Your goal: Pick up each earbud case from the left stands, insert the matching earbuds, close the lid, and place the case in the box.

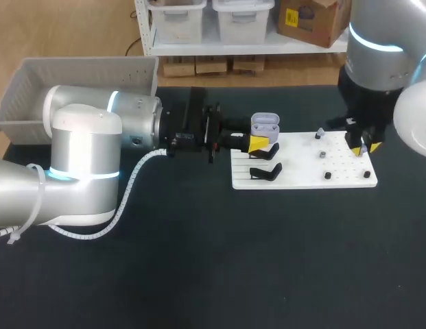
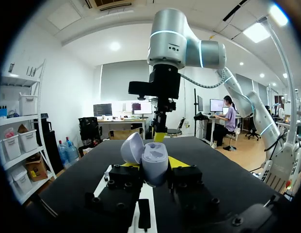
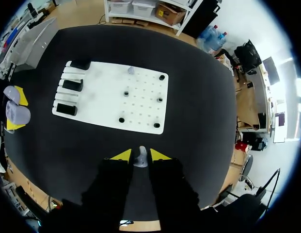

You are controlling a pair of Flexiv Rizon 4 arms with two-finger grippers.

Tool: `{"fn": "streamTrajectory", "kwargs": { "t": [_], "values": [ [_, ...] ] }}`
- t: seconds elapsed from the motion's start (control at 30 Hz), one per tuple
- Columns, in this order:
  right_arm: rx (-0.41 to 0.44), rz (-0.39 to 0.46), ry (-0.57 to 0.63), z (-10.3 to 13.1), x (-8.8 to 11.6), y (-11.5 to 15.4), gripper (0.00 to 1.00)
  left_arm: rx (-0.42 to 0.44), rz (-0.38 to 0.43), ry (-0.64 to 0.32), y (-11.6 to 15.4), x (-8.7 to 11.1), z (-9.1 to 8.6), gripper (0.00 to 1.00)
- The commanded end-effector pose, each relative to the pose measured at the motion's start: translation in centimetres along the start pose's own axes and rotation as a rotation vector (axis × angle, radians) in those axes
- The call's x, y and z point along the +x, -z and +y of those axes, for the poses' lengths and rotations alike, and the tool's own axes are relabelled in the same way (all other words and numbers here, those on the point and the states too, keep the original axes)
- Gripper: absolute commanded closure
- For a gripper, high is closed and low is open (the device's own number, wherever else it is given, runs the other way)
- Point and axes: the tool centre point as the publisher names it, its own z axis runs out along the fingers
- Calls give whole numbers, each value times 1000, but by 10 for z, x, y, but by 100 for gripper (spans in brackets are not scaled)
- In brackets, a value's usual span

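A lavender earbud case (image 1: 264,125) with its lid tipped open is held upright over the left end of the white board (image 1: 302,164); my left gripper (image 1: 260,142) is shut on it. In the left wrist view the case (image 2: 155,164) sits between the yellow tips, lid (image 2: 132,148) leaning to one side. My right gripper (image 1: 362,145) hangs over the board's far right corner, shut on a small lavender earbud (image 3: 140,158). Another earbud (image 3: 131,70) stands on the board (image 3: 111,99).
Black case stands (image 1: 265,171) line the board's left end, three of them (image 3: 72,85) in the right wrist view. Small black pegs (image 1: 328,175) dot the board's right half. A grey bin (image 1: 75,86) sits at the table's back left.
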Motion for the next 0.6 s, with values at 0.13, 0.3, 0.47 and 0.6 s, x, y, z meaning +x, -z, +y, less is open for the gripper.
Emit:
{"fn": "streamTrajectory", "kwargs": {
  "t": [0.13,0.3,0.47,0.6],
  "values": [
    [0,-2,0,0,1,0,100,-5,-3,-3,0,1,-1,100],
    [0,-2,0,0,1,0,100,-5,-3,-3,0,1,-1,100],
    [0,-37,-107,-8,-14,36,100,-5,-3,-3,0,1,-1,100],
    [24,-64,-267,-22,-19,54,100,-5,-3,-3,0,1,-1,100]
  ]
}}
